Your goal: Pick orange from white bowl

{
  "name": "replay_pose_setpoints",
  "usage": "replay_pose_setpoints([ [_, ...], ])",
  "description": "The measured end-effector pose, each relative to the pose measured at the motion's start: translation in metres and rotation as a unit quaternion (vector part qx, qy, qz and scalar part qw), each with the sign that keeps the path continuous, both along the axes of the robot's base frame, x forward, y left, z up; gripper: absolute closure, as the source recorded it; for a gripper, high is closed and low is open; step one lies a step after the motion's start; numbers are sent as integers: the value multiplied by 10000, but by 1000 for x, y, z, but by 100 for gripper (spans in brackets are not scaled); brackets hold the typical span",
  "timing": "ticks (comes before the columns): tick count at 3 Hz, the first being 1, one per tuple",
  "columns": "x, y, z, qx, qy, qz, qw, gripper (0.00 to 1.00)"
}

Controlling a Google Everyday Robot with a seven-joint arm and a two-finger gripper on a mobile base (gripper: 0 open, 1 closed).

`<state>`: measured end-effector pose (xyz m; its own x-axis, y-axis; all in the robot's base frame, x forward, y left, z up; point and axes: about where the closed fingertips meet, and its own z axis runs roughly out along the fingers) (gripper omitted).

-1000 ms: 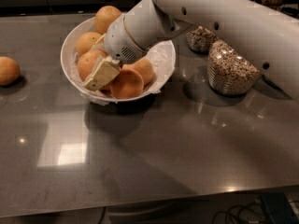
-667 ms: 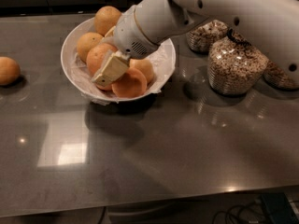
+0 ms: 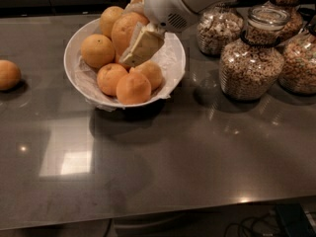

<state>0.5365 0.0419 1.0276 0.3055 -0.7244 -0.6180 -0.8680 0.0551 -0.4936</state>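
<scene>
The white bowl (image 3: pixel 72 67), lined with crinkled white paper, stands on the dark counter at the upper left centre and holds several oranges. The largest, deepest-coloured orange (image 3: pixel 123 27) is at the back of the pile, between my gripper's two cream fingers. My gripper (image 3: pixel 130 31) reaches in from the upper right and is shut on this orange. One finger (image 3: pixel 143 46) lies across the orange's front right side; the other shows just above it. The orange seems raised a little above the smaller fruit.
Smaller, paler oranges (image 3: pixel 133 88) fill the bowl's front. One loose orange (image 3: pixel 9 74) lies on the counter at the far left. Several glass jars of cereal (image 3: pixel 252 58) stand to the right of the bowl. The counter's front edge runs along the bottom.
The gripper has drawn up and back from the bowl's front towards its rear, carrying the large orange between its fingers. The arm has swung out of the jars' way.
</scene>
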Motion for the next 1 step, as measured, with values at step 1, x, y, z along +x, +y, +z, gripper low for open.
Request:
replay_pose_setpoints([
  [1, 0, 0, 0, 0, 0, 0, 10000, 100],
])
